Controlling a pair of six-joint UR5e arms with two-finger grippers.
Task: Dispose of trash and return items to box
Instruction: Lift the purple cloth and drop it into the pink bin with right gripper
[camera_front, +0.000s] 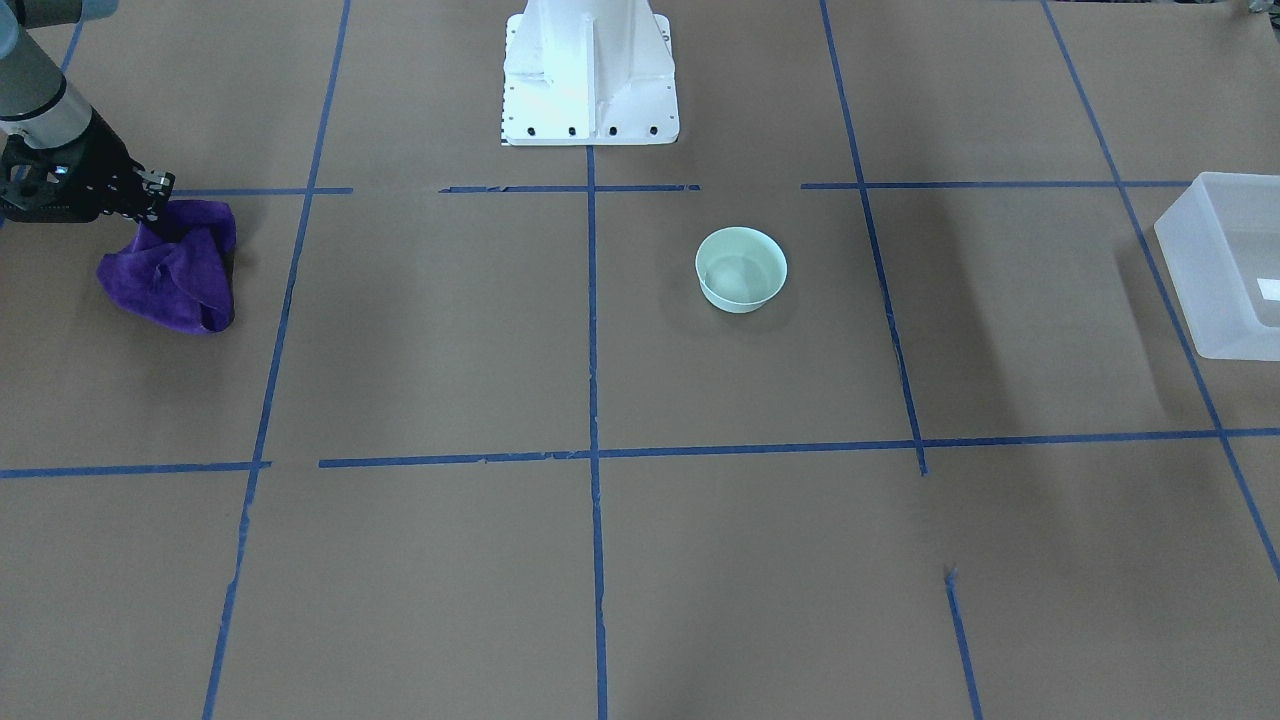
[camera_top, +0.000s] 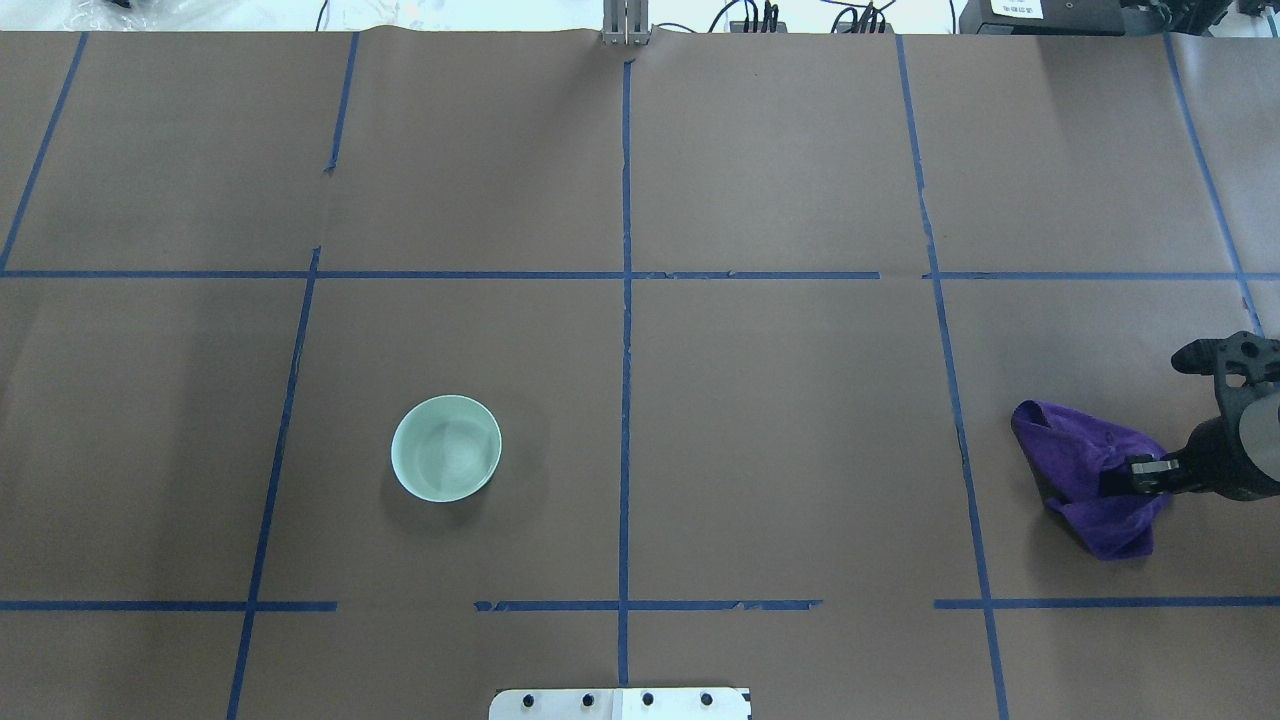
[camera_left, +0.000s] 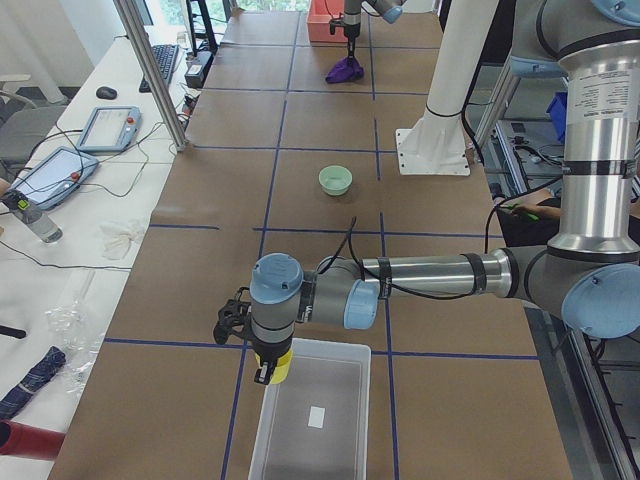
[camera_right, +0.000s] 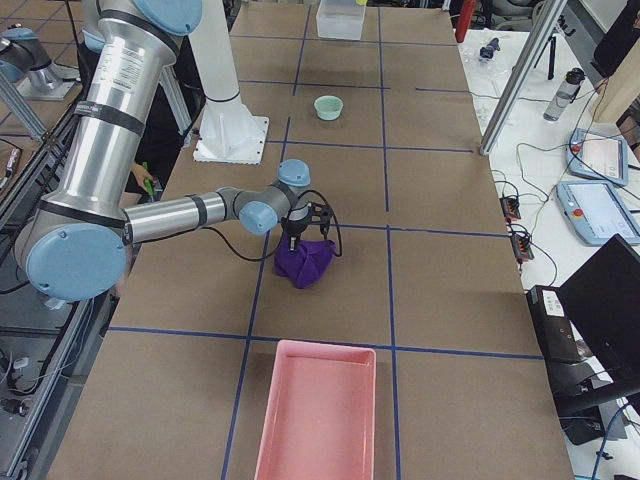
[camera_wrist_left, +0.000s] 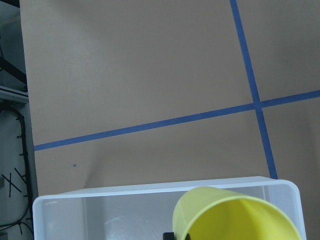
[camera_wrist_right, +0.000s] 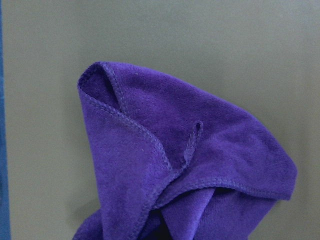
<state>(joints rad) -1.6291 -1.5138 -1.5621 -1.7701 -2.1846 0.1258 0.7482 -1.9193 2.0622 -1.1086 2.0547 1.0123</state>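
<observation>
Three items, none yet boxed: left gripper (camera_left: 270, 374) jaws pinch the yellow cup (camera_wrist_left: 235, 216) just above the box (camera_wrist_left: 150, 189); the bowl (camera_front: 741, 268) sits well apart from both grippers; right gripper (camera_front: 160, 214) jaws pinch the purple cloth (camera_front: 175, 278).

no writing can be read anywhere. a small white label (camera_front: 1268, 289) on the floor of the box (camera_front: 1195, 290) shows no legible print, and a white sticker (camera_top: 1015, 8) on a black device (camera_top: 1080, 15) beyond the table's far edge is blurred.
</observation>
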